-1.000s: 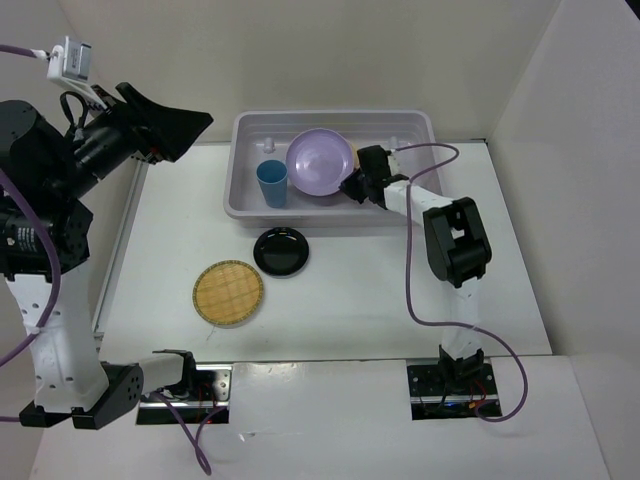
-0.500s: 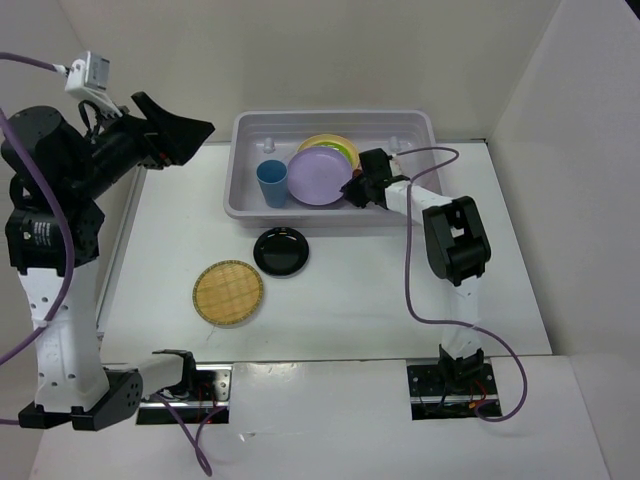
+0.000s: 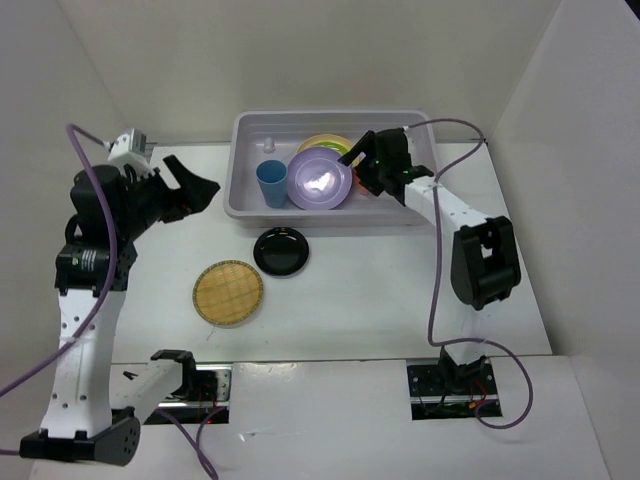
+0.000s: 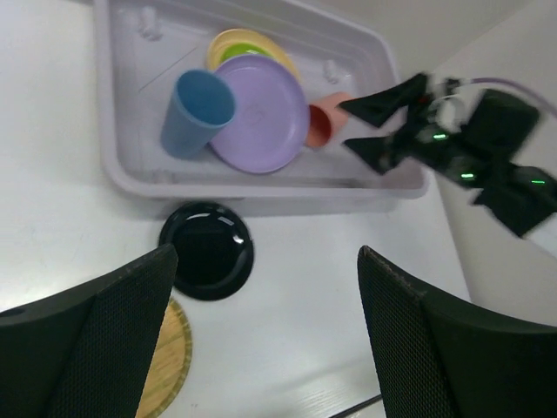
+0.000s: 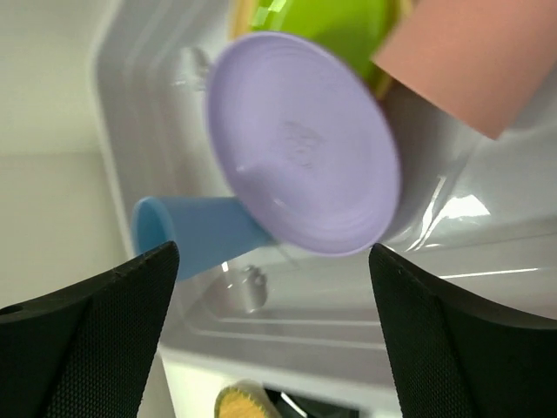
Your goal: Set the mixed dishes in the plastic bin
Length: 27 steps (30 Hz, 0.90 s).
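**Right gripper** [image 3: 356, 168]: jaws spread wide and holding nothing, poised over the right part of the plastic bin [image 3: 330, 114], just beside the lavender plate [image 3: 319, 181].

**Bin contents:** the lavender plate lies on a lime green plate [image 5: 331, 22] and a yellow plate [image 4: 252, 39]. A blue cup [image 3: 271, 183] touches its left edge, and a salmon-red cup [image 4: 326, 122] sits at its right.

**Left gripper** [image 3: 203, 192]: jaws wide apart and empty, above the white table [image 3: 380, 290], left of the bin.

**Outside the bin:** a glossy black plate [image 3: 280, 250] and a tan woven-pattern plate [image 3: 228, 293] rest on the table.
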Each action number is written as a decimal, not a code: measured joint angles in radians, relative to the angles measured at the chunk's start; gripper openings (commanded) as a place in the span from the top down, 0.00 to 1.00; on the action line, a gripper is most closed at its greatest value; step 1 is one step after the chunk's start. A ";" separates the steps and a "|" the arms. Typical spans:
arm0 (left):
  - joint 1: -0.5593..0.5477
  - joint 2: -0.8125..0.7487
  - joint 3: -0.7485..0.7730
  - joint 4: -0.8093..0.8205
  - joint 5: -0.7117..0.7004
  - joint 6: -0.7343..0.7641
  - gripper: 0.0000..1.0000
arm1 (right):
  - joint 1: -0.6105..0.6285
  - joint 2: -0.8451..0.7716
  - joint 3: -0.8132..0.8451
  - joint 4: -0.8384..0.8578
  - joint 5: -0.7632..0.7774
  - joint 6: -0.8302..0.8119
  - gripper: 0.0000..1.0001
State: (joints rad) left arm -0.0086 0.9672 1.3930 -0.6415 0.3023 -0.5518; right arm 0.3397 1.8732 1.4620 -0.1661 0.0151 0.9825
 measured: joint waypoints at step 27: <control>0.000 -0.364 -0.484 0.083 -0.175 -0.166 0.08 | 0.334 -0.404 -0.625 0.273 -0.301 -0.017 0.31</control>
State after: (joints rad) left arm -0.0090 0.6033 0.9092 -0.5583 0.1272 -0.7174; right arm 0.6735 1.4689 0.8368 0.1070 -0.2859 0.9657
